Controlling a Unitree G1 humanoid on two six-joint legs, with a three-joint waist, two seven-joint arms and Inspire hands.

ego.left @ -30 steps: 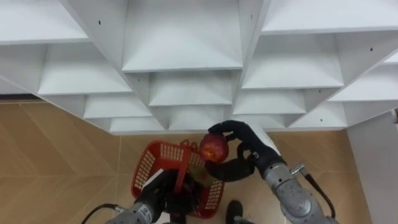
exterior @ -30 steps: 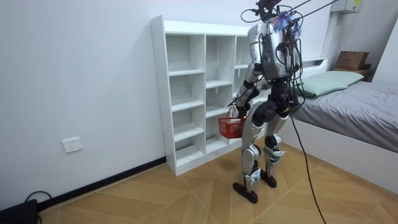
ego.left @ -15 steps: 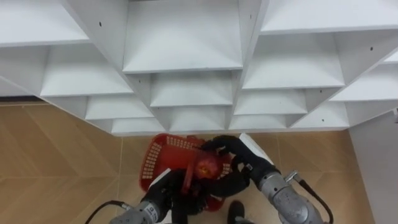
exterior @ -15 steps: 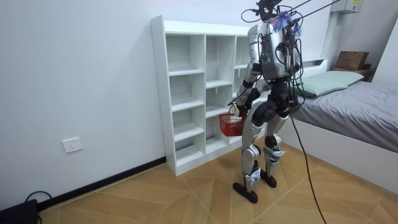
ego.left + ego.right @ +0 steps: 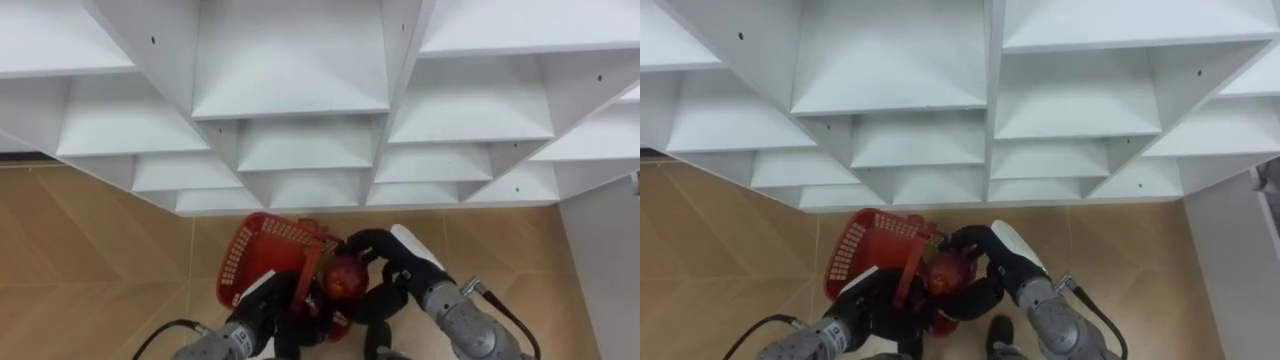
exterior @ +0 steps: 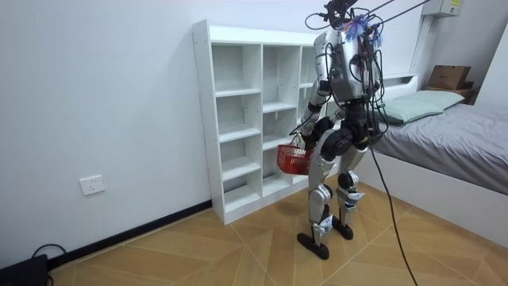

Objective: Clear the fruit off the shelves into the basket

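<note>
1. The left hand (image 5: pixel 262 308) is seen at the lower edge of the left eye view, its dark fingers curled round the upright handle of the basket (image 5: pixel 250 245).
2. The right hand (image 5: pixel 402 262) is reached in from the lower right, and its fingers and thumb are clamped round the apple (image 5: pixel 347 278).
3. The apple, red and round, is held at the right side of the basket, just beside the handle. Whether it is above the rim or already inside cannot be told.
4. The basket is of red plastic mesh and is carried low in front of the robot, tilted, with its open top turned up toward the robot's head.
5. Under the basket the floor (image 5: pixel 90 240) is laid with light wooden boards in a herringbone pattern.
6. Beyond the basket the closet is seen from above: white, open-fronted, divided into columns of compartments, and those in sight are bare.
7. In the room view the robot is shown standing upright, close before the closet's front, with the basket held at thigh height between it and the shelves.
8. A bed (image 6: pixel 452 135) with grey bedding is placed at the room view's right, behind the robot.
9. A socket (image 6: pixel 93 185) is set low in the white wall at the room view's left, well apart from the closet.
</note>
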